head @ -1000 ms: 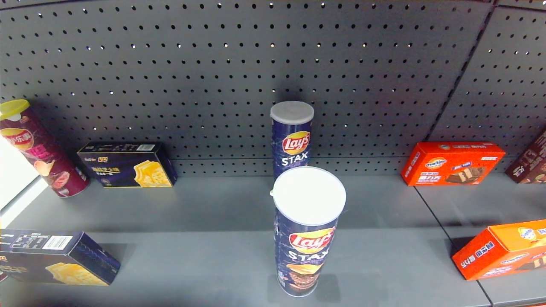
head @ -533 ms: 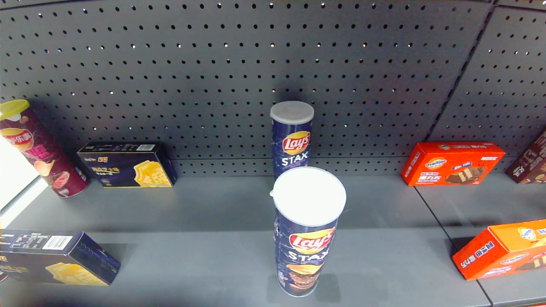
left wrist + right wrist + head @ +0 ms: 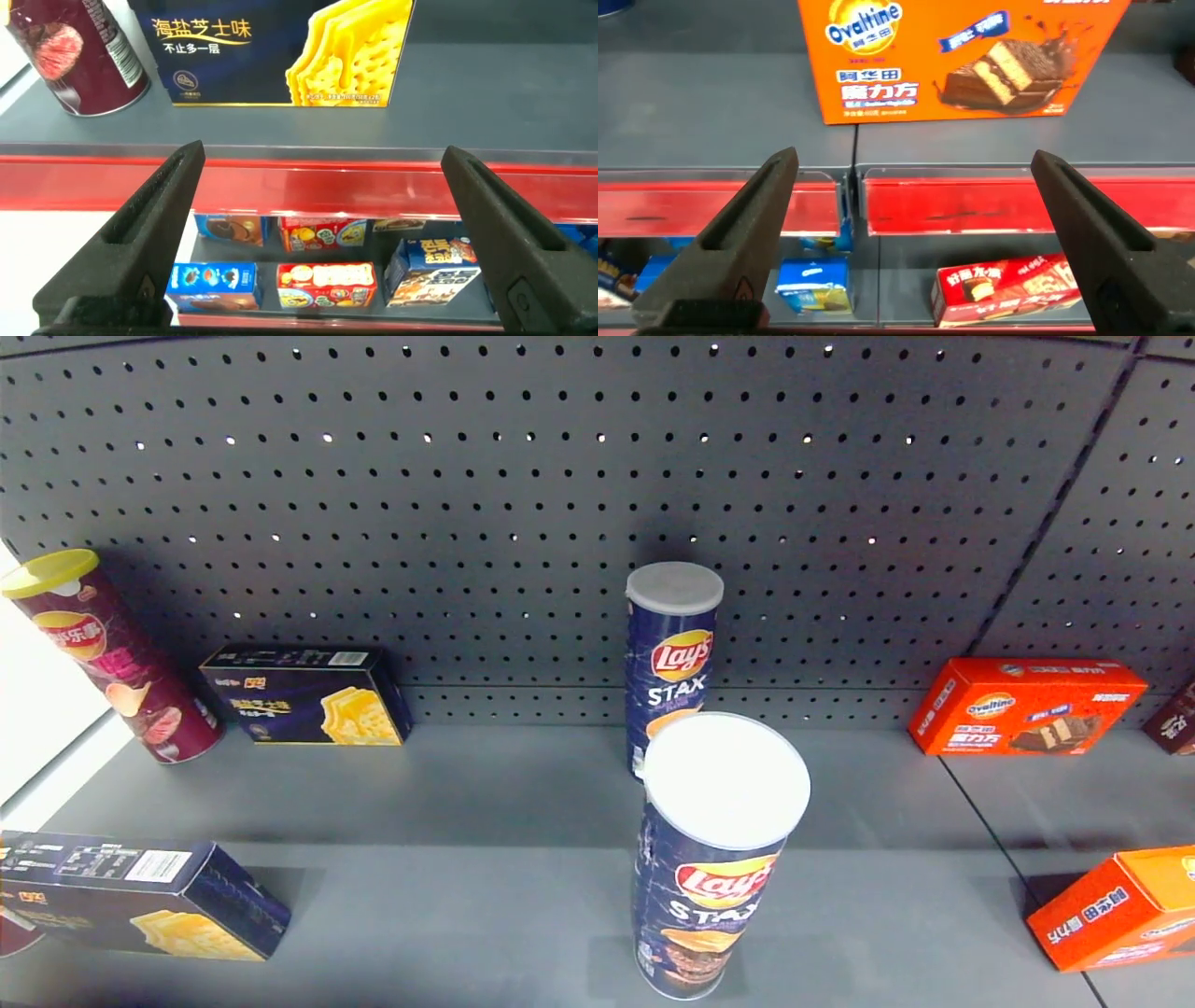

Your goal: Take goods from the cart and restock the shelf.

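Directly beyond the spread left pincer (image 3: 322, 151) stands a cracker box (image 3: 280, 51).

The left end effector (image 3: 322, 154) consisted of two matte black fingers (image 3: 140, 233), each a long, flat-faced wedge, broad at the base and narrowing to a blunt, squared tip, with a bevelled upper edge that caught a paler grey sheen. The right end effector (image 3: 913, 157) was of the same pattern, its fingers (image 3: 1102, 243) equally dark, plain and slightly grainy in surface. A small round mark was moulded low on one finger of the right end effector, though its detail was too fine to make out.
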Motion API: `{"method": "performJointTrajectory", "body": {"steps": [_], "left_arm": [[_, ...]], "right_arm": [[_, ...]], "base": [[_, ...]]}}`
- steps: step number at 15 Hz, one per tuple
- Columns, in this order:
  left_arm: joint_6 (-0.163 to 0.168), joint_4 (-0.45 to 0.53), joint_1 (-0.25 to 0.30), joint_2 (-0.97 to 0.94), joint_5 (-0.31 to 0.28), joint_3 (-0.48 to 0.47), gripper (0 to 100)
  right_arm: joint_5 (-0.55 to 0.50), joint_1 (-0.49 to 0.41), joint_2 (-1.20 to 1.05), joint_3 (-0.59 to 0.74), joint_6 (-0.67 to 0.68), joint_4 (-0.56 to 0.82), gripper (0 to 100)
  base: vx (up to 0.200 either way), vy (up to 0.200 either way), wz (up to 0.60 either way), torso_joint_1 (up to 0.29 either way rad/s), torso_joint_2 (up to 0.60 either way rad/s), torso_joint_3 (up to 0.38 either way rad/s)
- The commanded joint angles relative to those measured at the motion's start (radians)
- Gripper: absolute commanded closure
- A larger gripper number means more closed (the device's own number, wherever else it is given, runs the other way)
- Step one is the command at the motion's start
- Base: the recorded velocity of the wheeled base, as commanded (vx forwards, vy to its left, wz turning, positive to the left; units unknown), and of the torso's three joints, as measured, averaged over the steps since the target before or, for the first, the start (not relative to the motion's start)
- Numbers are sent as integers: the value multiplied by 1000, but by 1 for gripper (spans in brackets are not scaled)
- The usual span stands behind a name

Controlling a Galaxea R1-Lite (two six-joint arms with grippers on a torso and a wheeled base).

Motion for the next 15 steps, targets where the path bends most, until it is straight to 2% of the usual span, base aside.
{"method": "performJointTrajectory", "body": {"steps": [1,5,6,15], "left_arm": [[0,0,0,1,-1,0,0],[1,0,0,1,-1,0,0],[4,0,0,1,-3,0,0],[4,0,0,1,-1,0,0]], "right_arm": [[0,0,2,0,0,0,0],[0,-2,2,0,0,0,0],[0,0,2,0,0,0,0],[0,0,2,0,0,0,0]], "base": [[0,0,0,0,0,0],[0,0,0,0,0,0],[0,-200,0,2,2,7],[0,0,0,0,0,0]]}}
